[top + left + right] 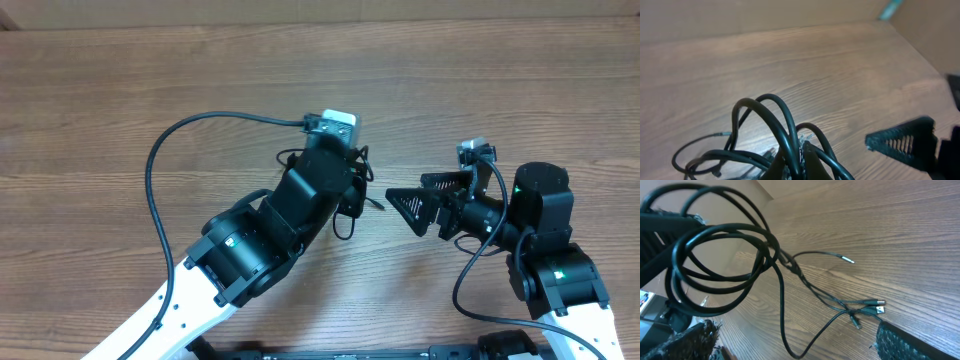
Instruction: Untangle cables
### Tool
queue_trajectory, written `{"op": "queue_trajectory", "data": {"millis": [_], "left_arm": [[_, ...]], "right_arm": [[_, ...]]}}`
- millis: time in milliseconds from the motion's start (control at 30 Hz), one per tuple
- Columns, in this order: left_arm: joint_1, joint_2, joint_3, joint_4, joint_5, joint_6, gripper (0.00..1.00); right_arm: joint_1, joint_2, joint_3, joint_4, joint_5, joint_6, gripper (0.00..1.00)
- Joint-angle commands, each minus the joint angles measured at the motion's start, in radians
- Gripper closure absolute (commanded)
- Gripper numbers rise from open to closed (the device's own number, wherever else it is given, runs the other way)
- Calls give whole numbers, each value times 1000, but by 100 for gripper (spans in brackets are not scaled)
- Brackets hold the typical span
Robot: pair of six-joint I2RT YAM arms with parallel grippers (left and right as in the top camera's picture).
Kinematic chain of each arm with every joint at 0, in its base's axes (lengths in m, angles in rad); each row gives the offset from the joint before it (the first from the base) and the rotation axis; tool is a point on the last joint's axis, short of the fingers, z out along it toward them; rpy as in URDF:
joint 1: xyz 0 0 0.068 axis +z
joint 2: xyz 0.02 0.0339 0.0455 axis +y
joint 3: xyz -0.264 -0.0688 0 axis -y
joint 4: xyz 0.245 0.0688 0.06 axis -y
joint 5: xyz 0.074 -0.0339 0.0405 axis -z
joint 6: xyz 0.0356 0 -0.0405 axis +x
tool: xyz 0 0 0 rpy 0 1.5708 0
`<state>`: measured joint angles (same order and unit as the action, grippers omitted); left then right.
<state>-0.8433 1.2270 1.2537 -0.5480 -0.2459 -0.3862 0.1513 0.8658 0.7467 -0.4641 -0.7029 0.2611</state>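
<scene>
The cables (pixel 725 255) are thin black cords, looped together and lifted above the wooden table. My left gripper (pixel 801 162) is shut on the looped bundle (pixel 775 120), with cords pinched between its jaws. Loose strands hang in the air above the table and end in small plugs (pixel 875 307); one separate end (pixel 847 260) hangs farther out. In the overhead view the bundle (pixel 350 212) hangs just under my left wrist. To the right of the bundle my right gripper (pixel 405 190) is open and holds nothing. Its wide-apart fingertips (pixel 900 345) frame the trailing strands.
A thick black wire (pixel 152 180) fixed to my left arm arcs over the table at the left. The wooden table (pixel 480 80) extends behind both arms. A cardboard-coloured wall (pixel 930 30) borders it at the far side.
</scene>
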Motion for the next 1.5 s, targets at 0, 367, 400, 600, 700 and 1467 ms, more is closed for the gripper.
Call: {"op": "queue_trajectory", "data": {"millis": [0,367,400,600,700,1467], "left_arm": [[6,-2,18,29,142,213,96],[6,-2,18,5,324,670,96],[6,-2,18,10,330,683,96],[6,-2,18,38,373,768,96],[8,-2,18,30,365,815,96],[74,-2,18,-35,745,944,96]], "right_arm": [[-3,-13,6,6,-11,-8,0],[-3,-13,6,-9,13,-8,0],[-3,-13,6,-9,13,-8,0],[-3,-13,6,-16,13,-10,0],[-3,-13,6,-19,13,-35,0],[-3,-13,6,-113,239,-34,0]]}}
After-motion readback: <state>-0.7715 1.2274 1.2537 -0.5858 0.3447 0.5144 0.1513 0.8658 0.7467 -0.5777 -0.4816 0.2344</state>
